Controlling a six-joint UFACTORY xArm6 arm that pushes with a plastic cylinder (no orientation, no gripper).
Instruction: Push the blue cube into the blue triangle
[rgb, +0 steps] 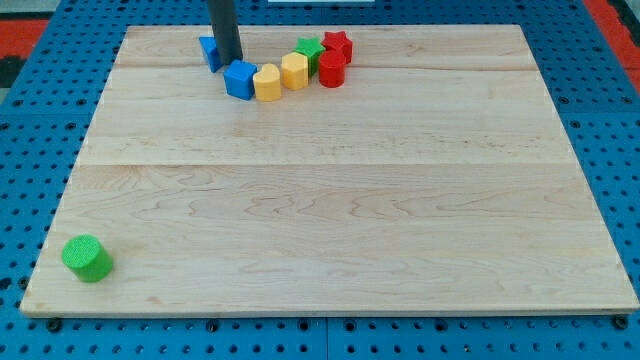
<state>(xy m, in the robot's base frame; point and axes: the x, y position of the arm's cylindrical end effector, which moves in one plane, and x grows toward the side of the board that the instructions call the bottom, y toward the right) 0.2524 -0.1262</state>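
Resting between blue triangle (209, 51) and blue cube (240, 79), my tip (231, 61), wooden board (330, 210).

We note blue cube (240, 79) far left, flat on board; blue triangle (209, 51) just beyond-left, partly hidden.

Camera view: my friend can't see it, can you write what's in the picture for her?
My tip sits between the blue triangle and the blue cube near the wooden board's top. Two yellow blocks, a green block and two red blocks trail rightward; a green cylinder sits bottom left.
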